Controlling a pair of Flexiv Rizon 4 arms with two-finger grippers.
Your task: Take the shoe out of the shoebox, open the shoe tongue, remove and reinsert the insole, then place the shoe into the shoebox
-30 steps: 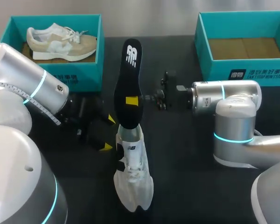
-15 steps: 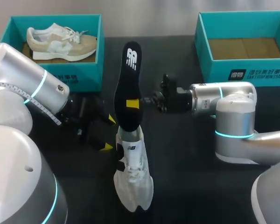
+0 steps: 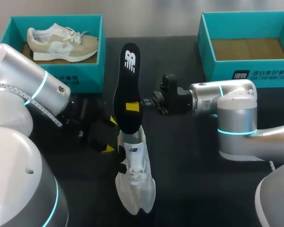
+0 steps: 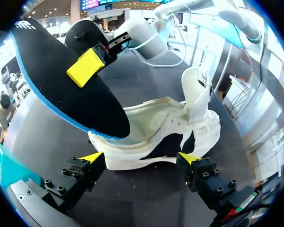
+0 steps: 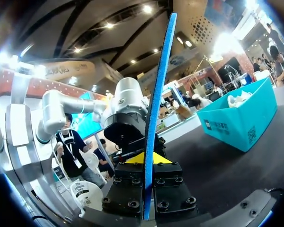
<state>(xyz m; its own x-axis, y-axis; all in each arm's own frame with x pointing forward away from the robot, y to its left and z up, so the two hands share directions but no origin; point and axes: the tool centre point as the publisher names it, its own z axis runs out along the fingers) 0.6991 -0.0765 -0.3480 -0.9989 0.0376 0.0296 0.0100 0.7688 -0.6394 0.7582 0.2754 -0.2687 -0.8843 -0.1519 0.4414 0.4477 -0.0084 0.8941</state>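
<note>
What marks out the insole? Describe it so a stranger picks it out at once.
On the black table, find the white shoe lying in the middle, nearer the robot than the two teal shoeboxes. Rising from its opening, gripped by the right end effector, is the insole. Nothing else is long, flat and black with a blue edge and a white logo at its far end.

A white shoe [image 3: 135, 182] sits with its tongue raised, and a black, blue-edged insole [image 3: 127, 90] slants up out of its opening. Behind it stand two open teal boxes. The left shoebox [image 3: 85, 75] holds a beige shoe [image 3: 61, 43], and the right shoebox [image 3: 270, 71] shows its brown floor.
</note>
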